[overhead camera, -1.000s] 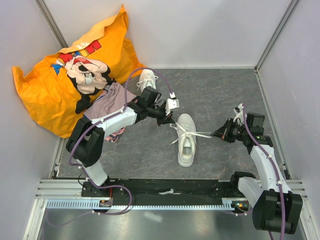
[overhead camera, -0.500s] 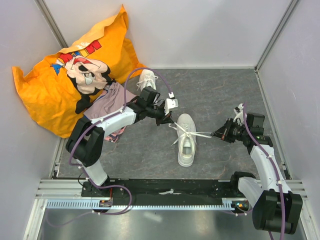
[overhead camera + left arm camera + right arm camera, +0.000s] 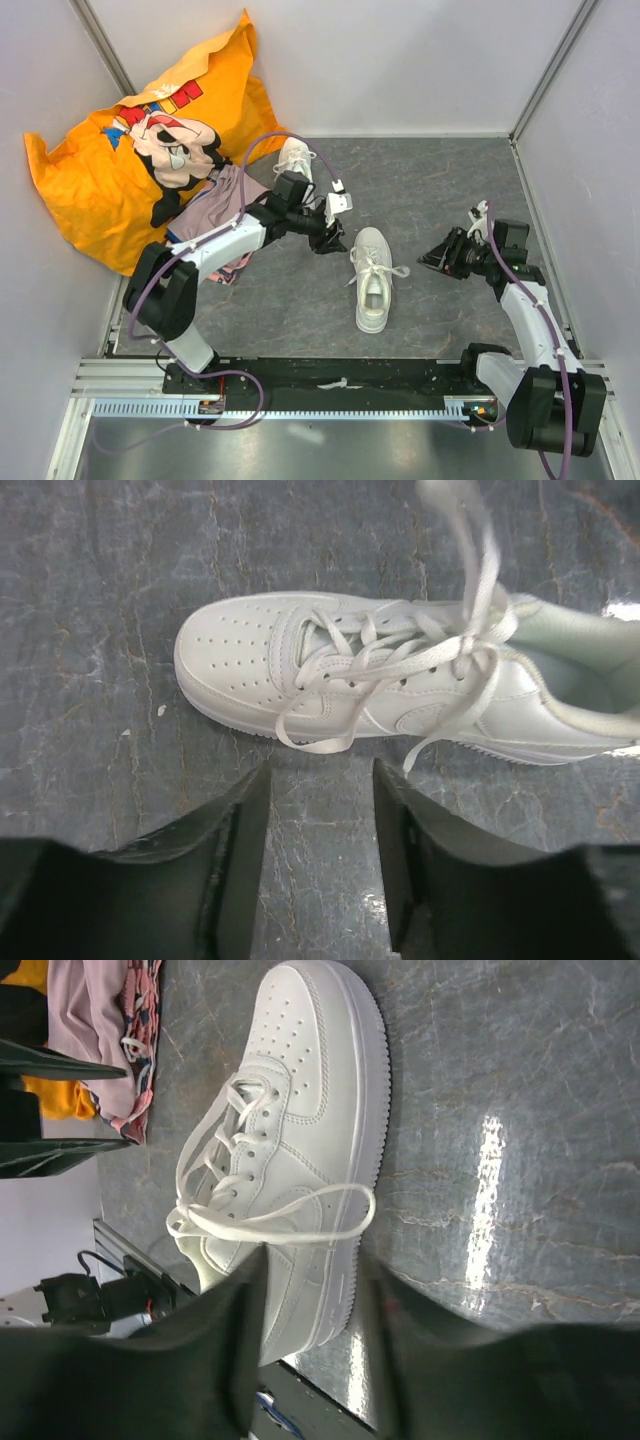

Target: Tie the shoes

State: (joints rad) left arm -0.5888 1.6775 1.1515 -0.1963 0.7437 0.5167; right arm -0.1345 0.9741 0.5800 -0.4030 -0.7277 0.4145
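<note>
1. lying upright on its sole in the middle of the grey table (image 3: 430, 190) is one white sneaker (image 3: 373, 282), with its toe to the far side and its heel to the near side.
2. its laces (image 3: 400, 655) are threaded through the eyelets and tied in a bow over the tongue. one loop hangs down the shoe's side and one loop sticks out to the right.
3. the left fingers (image 3: 235, 870) are released and spread, with nothing between them. they hover just beside the sneaker's toe end on its left, pointing at its side, and only bare table shows in the gap.
4. the right fingers (image 3: 225, 1360) look dark and blurred in the right wrist view. they are also parted and grasp nothing, sitting to the right of the sneaker, apart from it and aimed at its side.
5. a second white sneaker (image 3: 293, 160) sits toward the far left of the table, partly hidden behind the left arm (image 3: 225, 240).
6. a pinkish garment (image 3: 215, 205) lies at the left edge of the table, against an orange cushion with a cartoon print (image 3: 100, 170) that fills the far left corner.
</note>
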